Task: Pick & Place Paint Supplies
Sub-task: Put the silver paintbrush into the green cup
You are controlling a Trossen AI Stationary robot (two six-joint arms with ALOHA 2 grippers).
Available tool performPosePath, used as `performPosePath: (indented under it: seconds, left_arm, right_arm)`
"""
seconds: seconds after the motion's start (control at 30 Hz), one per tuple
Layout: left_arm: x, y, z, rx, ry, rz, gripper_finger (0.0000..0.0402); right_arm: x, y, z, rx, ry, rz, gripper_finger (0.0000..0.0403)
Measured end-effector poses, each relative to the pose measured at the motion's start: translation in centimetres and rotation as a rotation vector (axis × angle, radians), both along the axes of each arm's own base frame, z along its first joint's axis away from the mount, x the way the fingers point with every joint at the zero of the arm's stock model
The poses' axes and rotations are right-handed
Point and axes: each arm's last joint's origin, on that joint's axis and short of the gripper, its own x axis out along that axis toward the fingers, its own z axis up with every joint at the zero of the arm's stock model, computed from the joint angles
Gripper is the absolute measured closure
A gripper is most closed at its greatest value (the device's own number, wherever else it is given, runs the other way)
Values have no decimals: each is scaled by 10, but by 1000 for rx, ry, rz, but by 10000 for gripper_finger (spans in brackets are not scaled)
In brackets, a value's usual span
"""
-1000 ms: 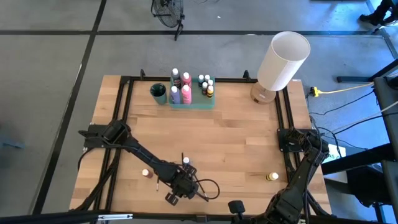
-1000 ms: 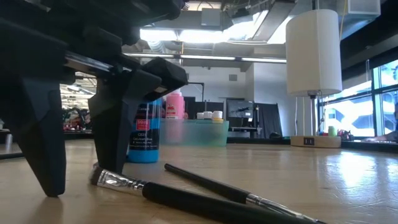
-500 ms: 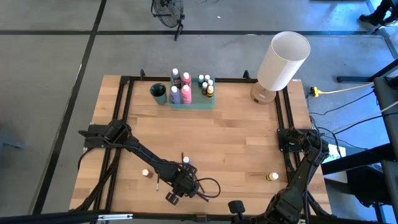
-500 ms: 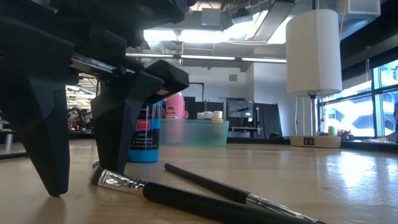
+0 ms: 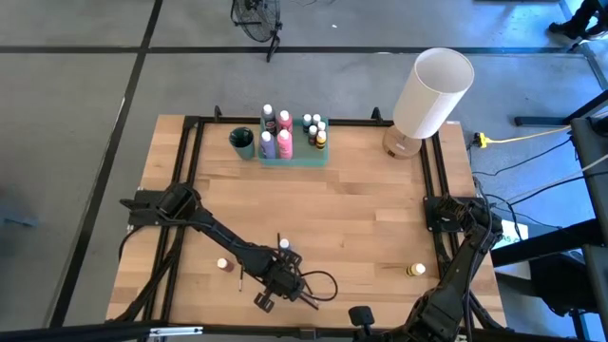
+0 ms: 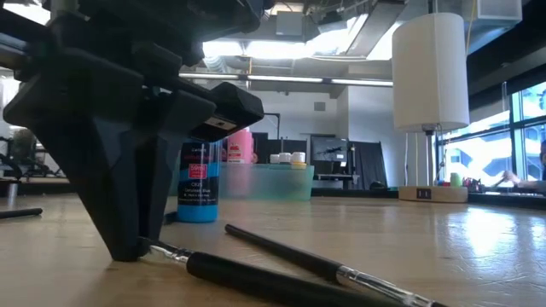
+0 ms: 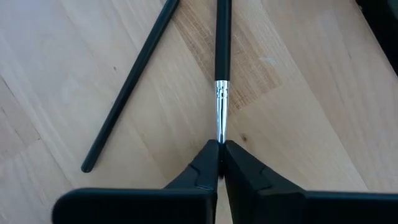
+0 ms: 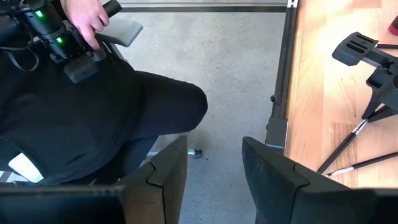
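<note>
My left gripper (image 7: 219, 151) is shut on the metal end of a thin black paintbrush (image 7: 222, 37) lying on the wood near the table's front edge; in the low view it (image 6: 128, 246) stands over that brush (image 6: 256, 277). A second black brush (image 7: 127, 87) lies beside it. A blue paint bottle (image 6: 198, 192) stands upright just behind. A red bottle (image 5: 221, 265) and a yellow bottle (image 5: 415, 271) stand apart on the table. My right gripper (image 8: 214, 146) hangs open over the floor off the table's near right corner. My left gripper pinches the paintbrush at the tip of its silver ferrule (image 7: 220, 134), between its two fingertips. The fingers (image 6: 102, 205) come steeply down from above, one on each side of the brush. The brush lies flat on the table, its handle (image 6: 281, 286) pointing away from the fingers.
A green tray (image 5: 295, 157) holding several bottles and a dark green cup (image 5: 242, 142) stand at the far edge. A tall white lamp (image 5: 432, 90) stands at the far right. A seated person (image 8: 93, 112) shows beyond the table's edge in the right wrist view.
My left gripper has shut, its two fingers closing from a wide stance onto the brush's metal end. The brush stays lying on the table.
</note>
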Motion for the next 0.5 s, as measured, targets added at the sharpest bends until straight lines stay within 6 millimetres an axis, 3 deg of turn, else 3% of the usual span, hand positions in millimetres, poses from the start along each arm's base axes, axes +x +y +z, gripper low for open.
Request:
performPosePath:
  seconds: [0.5]
  left_arm:
    - [-7,-7,12,45,-57,4,398]
  right_arm:
    - [0,0,0,0,0,0,246]
